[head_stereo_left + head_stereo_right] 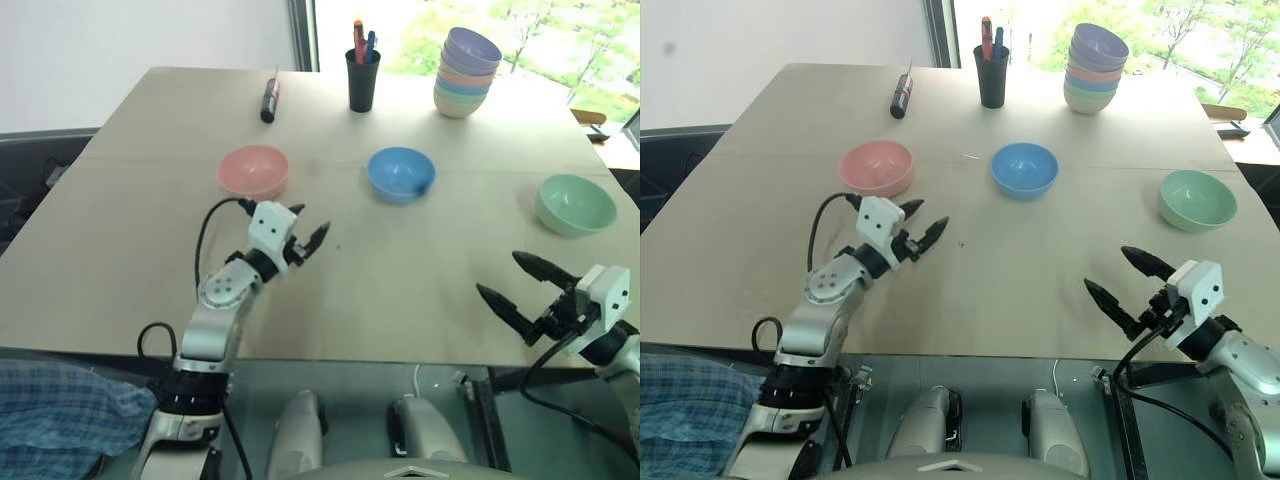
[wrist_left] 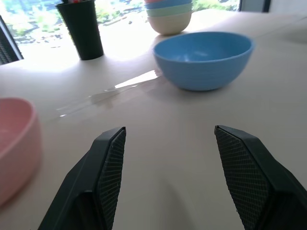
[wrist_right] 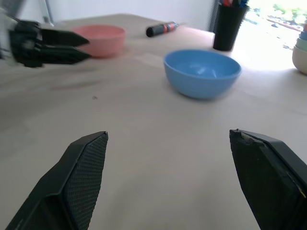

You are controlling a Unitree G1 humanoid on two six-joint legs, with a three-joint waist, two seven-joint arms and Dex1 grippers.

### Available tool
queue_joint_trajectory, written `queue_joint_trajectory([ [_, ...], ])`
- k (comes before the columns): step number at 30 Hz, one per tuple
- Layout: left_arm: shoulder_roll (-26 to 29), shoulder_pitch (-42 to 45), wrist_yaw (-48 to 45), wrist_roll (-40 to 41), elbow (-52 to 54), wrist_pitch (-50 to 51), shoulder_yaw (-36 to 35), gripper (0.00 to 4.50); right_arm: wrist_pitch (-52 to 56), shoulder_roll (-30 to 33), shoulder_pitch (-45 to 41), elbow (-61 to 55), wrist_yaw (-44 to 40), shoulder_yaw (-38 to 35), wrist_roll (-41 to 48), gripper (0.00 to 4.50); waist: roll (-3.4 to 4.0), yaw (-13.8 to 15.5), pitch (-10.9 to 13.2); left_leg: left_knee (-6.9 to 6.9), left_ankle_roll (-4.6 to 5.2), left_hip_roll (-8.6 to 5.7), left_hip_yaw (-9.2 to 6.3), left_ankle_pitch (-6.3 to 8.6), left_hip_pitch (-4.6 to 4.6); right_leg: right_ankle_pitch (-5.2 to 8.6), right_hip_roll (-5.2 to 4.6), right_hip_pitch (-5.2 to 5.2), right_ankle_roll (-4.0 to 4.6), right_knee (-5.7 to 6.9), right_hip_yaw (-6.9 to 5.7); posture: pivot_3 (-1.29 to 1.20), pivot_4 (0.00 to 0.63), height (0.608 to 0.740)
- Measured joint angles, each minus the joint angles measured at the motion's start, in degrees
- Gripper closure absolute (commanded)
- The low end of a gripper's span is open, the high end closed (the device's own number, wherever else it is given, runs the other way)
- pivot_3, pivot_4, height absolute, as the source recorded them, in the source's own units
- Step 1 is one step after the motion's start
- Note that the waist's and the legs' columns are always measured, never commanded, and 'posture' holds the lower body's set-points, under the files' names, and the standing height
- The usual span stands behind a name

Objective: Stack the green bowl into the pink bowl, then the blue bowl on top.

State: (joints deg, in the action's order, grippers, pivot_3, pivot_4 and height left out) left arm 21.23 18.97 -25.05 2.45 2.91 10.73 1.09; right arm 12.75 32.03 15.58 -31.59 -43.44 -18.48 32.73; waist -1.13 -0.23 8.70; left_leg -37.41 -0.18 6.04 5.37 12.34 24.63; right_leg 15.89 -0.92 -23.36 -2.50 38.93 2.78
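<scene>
Nearest, the right gripper [image 1: 517,279] hovers at the table's [image 1: 400,290] front edge, fingers spread and empty; the left gripper [image 1: 306,230], also parted, holds nothing just before the pink bowl [image 1: 253,171]. Farther back sit the blue bowl [image 1: 401,174] at centre and the green bowl [image 1: 575,204] to the right, all three apart.

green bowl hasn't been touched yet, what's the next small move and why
Probably carry the right end effector forward to the green bowl and straddle its rim. Its jaws are open and empty, that bowl sits alone on the right side of the table, and the pink bowl it belongs in stands empty.
</scene>
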Motion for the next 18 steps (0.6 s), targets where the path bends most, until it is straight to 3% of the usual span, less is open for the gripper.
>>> queue_joint_trajectory([
  [5, 3.3, 5.4, 4.4, -8.4, -3.8, -1.6, 1.7, 1.39, 3.0, 1.1, -1.8, -4.3, 0.5, 0.4, 4.0, 0.24, 0.0, 0.1, 0.0, 0.0, 0.0, 0.0, 0.0, 0.0, 0.01, 0.0, 0.0, 0.0, 0.0, -0.01, -0.01, 0.0, 0.15, 0.74],
  [10, 8.4, 11.2, 6.9, -18.1, -7.0, 4.1, 4.0, 1.39, 5.6, 1.8, -5.5, -6.6, 2.3, 2.4, 5.5, 0.24, -0.02, 0.2, 0.0, 0.01, -0.01, -0.01, -0.01, 0.0, 0.03, 0.0, 0.0, -0.01, 0.0, -0.02, -0.04, 0.0, 0.15, 0.74],
  [18, 11.7, 12.2, 4.2, -21.5, -10.7, 6.5, 5.9, 1.39, 5.9, 2.3, -5.8, -5.8, 2.1, 3.0, 5.3, 0.24, -0.02, 0.9, 0.0, 0.0, 0.0, 0.0, 0.01, 0.0, 0.05, 0.0, -0.01, -0.03, 0.01, 0.0, -0.04, 0.0, 0.15, 0.74],
])
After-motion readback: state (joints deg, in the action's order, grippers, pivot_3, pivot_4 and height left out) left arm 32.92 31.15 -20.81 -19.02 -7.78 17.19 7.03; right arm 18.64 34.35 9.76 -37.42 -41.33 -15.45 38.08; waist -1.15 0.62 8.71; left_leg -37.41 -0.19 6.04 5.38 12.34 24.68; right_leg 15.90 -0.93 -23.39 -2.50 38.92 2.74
